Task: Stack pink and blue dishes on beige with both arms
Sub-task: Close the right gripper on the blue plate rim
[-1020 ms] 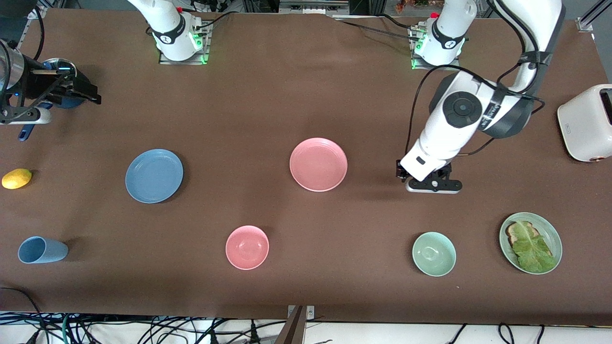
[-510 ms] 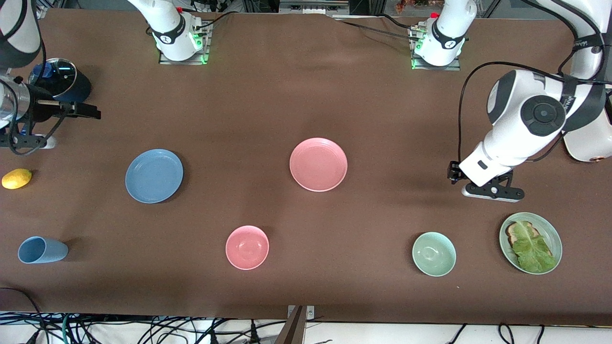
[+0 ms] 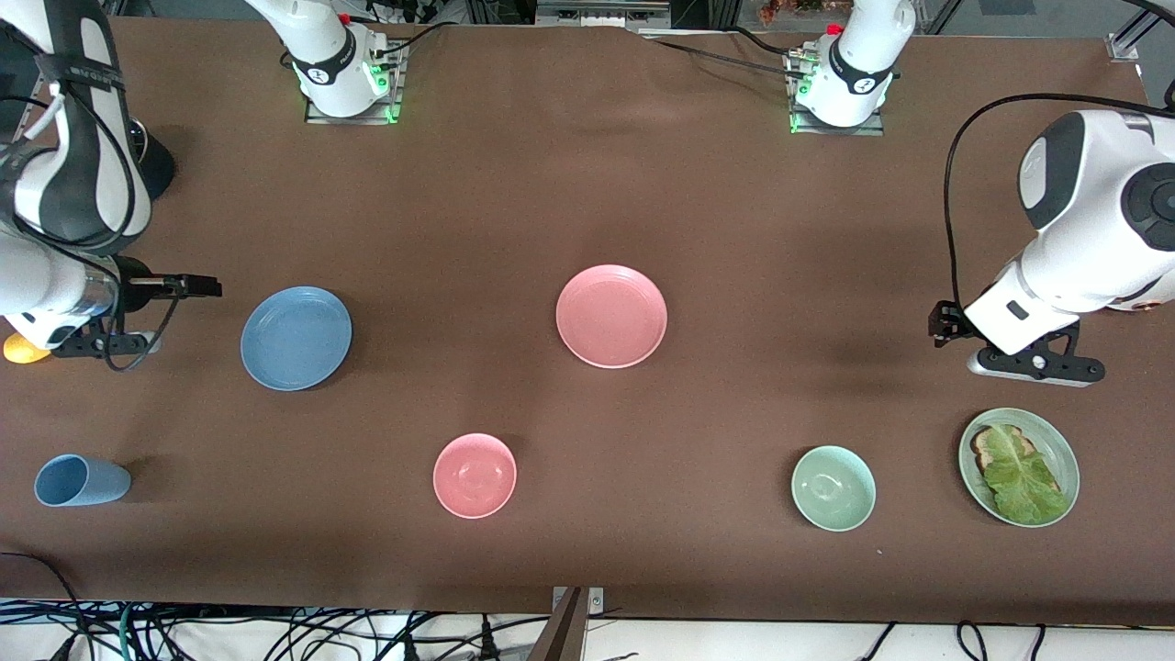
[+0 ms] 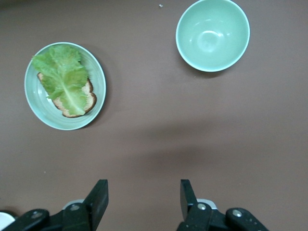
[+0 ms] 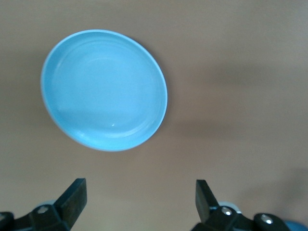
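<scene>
The pale pink plate [image 3: 611, 316] lies mid-table. The light blue plate [image 3: 296, 338] lies toward the right arm's end and also fills the right wrist view [image 5: 104, 89]. No beige plate shows in any view. My right gripper [image 3: 207, 286] hangs just beside the blue plate's rim, open and empty [image 5: 140, 185]. My left gripper [image 3: 938, 323] hangs over bare table toward the left arm's end, well apart from the pink plate, open and empty [image 4: 144, 185].
A pink bowl [image 3: 475, 476], a pale green bowl [image 3: 833, 487] [image 4: 212, 34] and a green plate [image 3: 1057, 441] [image 4: 98, 82] with toast and lettuce sit nearer the front camera. A blue cup [image 3: 81, 480] lies on its side. A lemon [image 3: 16, 350] peeks out under the right arm.
The right arm swung from the table's back corner down to the blue plate's side. The left arm moved away from the pink plate toward its own end of the table. No dish moved.
</scene>
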Available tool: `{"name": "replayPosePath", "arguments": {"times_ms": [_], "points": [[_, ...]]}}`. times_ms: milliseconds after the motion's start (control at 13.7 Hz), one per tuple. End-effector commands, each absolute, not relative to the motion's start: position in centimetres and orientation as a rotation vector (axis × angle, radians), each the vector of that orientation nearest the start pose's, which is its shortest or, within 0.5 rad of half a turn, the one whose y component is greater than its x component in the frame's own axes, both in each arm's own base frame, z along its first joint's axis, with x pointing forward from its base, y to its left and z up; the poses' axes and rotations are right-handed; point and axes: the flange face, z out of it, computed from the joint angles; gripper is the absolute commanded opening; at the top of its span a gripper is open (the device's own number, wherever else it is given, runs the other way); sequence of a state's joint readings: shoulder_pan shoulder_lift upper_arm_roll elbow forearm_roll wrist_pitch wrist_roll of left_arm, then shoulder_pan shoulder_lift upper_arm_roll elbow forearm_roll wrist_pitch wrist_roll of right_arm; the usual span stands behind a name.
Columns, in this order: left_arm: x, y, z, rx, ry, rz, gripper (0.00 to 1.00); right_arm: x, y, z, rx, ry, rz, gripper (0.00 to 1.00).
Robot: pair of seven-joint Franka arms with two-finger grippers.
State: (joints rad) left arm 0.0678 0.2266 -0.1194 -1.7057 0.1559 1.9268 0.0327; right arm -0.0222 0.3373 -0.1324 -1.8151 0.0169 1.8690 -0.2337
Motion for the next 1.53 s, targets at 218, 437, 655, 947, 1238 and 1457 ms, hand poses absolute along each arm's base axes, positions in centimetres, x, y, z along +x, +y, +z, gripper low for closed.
{"name": "replayPosePath", "arguments": {"times_ms": [218,437,655,947,1238,1457], "points": [[63.0,0.2,50.3,-3.034,0.183,0.013,0.69,60.3,-13.4,24.2,-2.961,-0.149,0.288,1.0],[62.7,0.5,52.1,-3.053,0.161,0.018,0.69,60.6,-14.7,20.9,-2.855,-0.094,0.245,0.97],[62.4,0.7,54.4,-3.053,0.147,0.036,0.7,61.6,-14.8,19.2,-2.84,-0.069,0.242,0.74],[61.1,0.5,57.0,-3.05,0.127,0.041,0.89,61.4,-15.5,16.4,-2.766,0.023,0.238,0.51],[60.7,0.5,57.3,-3.056,0.1,0.044,1.0,61.5,-15.3,16.8,-2.765,0.006,0.245,0.01],[60.4,-0.2,58.3,-3.053,0.069,0.013,1.0,62.1,-15.4,17.5,-2.766,-0.005,0.234,0.0]]}}
